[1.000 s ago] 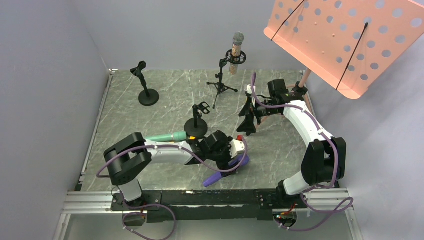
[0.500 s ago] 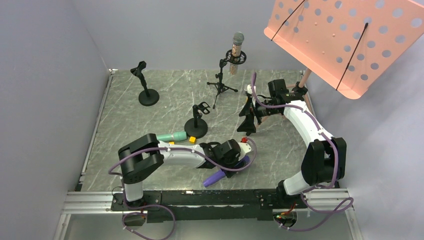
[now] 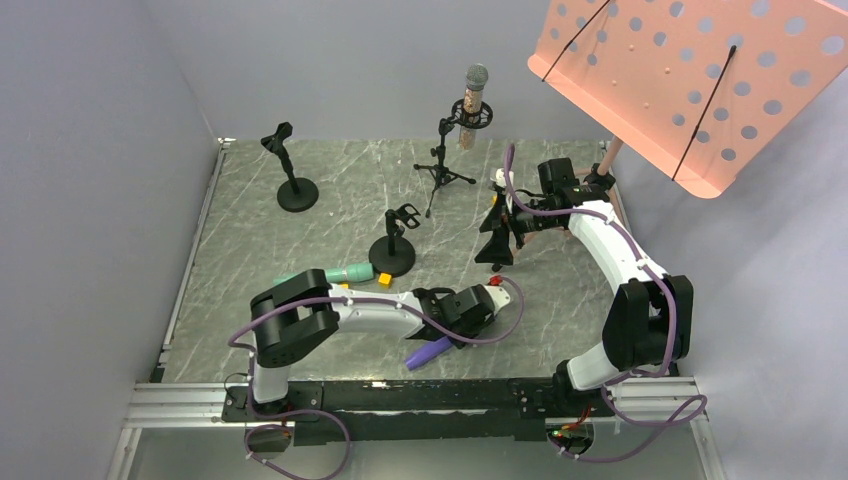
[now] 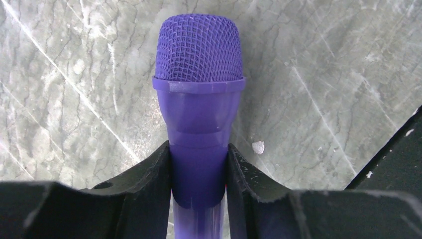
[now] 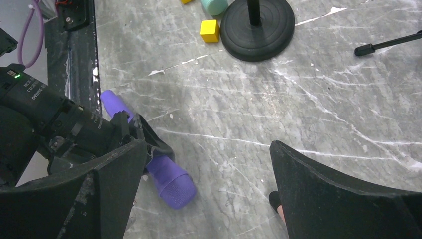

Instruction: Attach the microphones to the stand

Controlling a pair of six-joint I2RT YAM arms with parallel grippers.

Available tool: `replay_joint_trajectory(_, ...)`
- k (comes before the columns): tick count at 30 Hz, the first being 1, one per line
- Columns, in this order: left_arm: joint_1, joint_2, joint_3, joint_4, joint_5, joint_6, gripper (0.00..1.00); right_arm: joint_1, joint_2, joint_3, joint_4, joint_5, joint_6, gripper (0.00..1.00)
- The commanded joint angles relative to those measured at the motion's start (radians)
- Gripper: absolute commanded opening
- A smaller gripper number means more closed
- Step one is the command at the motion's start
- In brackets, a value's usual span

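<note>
Your left claw (image 4: 199,164) has closed in on the purple mic (image 4: 198,99). In the wrist view both fingers press against the handle just below the head collar, 1 on each side. The mic looks to be lying on the table (image 3: 250,230) near the front edge, not yet lifted.

Its long axis runs on a diagonal. The tail end points toward the near left and the head (image 5: 174,186) toward the far right, under your left wrist. Your fingers cross that axis squarely, so the grip looks well seated.

The nearer empty stand (image 3: 393,250) is beyond the claw and to its left, with the teal mic (image 3: 340,274) lying beside its base. Your left arm is far closer to it than your right, so I judge the carry belongs to the left. You will need to swing the mic from lying flat to roughly upright to meet the clip (image 3: 404,214).

Your right claw (image 5: 206,164) is spread wide and holds nothing. It hangs over the table further back on the right.

Compared with 1 second ago, your left arm has dropped lower. Its jaws, then gaping over the mic, have now drawn in against it. The purple mic, teal mic and right arm have hardly moved.
</note>
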Motion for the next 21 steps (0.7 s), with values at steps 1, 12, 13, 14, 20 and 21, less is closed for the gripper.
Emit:
replay_joint_trajectory(1, 0.0, -0.049, -0.044, -0.034, -0.033, -0.014, 0.02, -0.006, -0.031, 0.023, 0.032, -0.013, -0.008, 1.0)
replay_joint_trajectory(12, 0.139, -0.593, -0.381, 0.124, 0.041, -0.154, 0.0, -0.007, -0.038, 0.016, 0.048, -0.027, 0.017, 1.0)
replay_joint_trajectory(13, 0.156, -0.643, -0.401, 0.141, 0.042, -0.16, 0.0, -0.006, -0.039, 0.013, 0.054, -0.035, 0.024, 1.0)
replay_joint_trajectory(14, 0.176, -0.698, -0.419, 0.159, 0.043, -0.167, 0.0, -0.004, -0.041, 0.011, 0.059, -0.047, 0.033, 1.0)
replay_joint_trajectory(20, 0.302, -0.906, -0.506, 0.421, -0.017, -0.244, 0.0, 0.042, -0.032, -0.002, 0.093, -0.144, 0.099, 1.0)
replay_joint_trajectory(21, 0.321, -0.912, -0.51, 0.477, -0.027, -0.261, 0.0, 0.057, -0.031, -0.005, 0.106, -0.154, 0.113, 1.0)
